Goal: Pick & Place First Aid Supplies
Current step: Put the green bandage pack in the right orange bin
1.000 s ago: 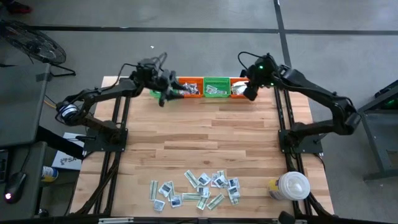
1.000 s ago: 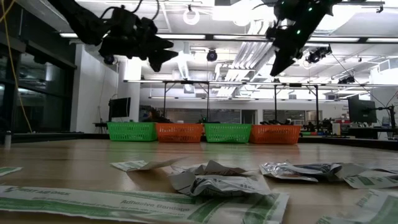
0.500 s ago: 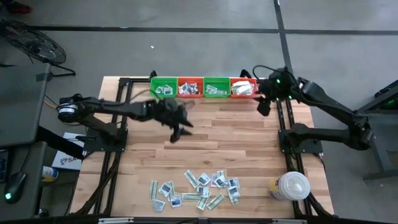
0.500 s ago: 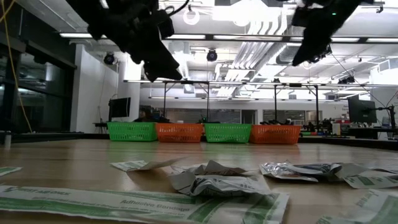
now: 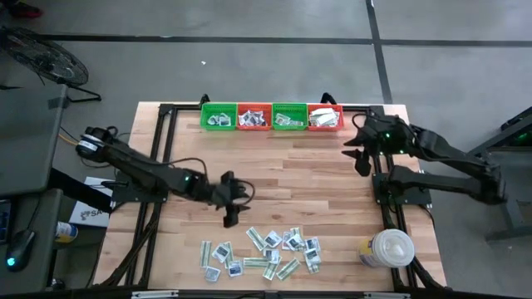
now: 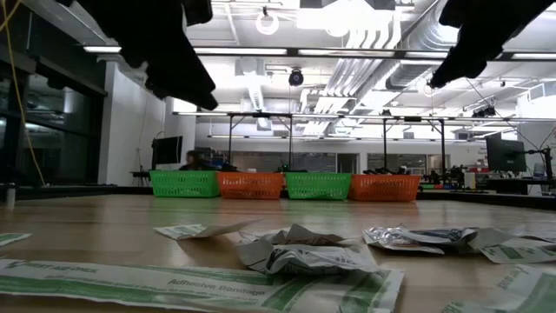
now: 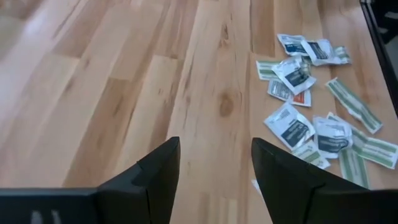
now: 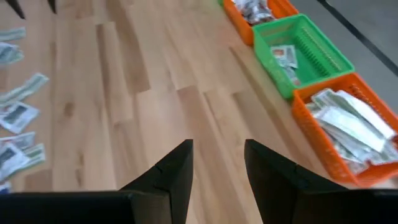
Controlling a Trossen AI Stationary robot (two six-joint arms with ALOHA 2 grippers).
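We see the left gripper (image 5: 232, 218) out over the middle of the wooden table (image 5: 332, 191), just short of the pile of first aid supplies (image 5: 262, 252) that lies scattered near the table's front edge. Its fingers (image 7: 158, 174) are spread apart with nothing between them, only bare wood showing in the gap, and the packets (image 7: 305, 124) lie a little ahead of it in its wrist view. The right gripper (image 5: 361, 159) hangs near the table's right edge, below the row of baskets; its fingers (image 8: 171, 171) stand apart and hold nothing. Along the far edge four baskets sit side by side, touching: a green basket (image 5: 218, 117), an orange basket (image 5: 253, 117), a second green basket (image 5: 289, 116) and a second orange basket (image 5: 325, 117), each already holding some packets. In the right wrist view the far orange basket (image 8: 348, 134) is heaped with pale strips. From the low view the pile fills the foreground, crumpled white packets (image 6: 300, 252) and long green-printed strips (image 6: 174, 283), with the baskets (image 6: 252, 184) in a row well behind. A big white round lidded container (image 5: 391, 247) stands at the table's front right corner, near the pile but apart from it.
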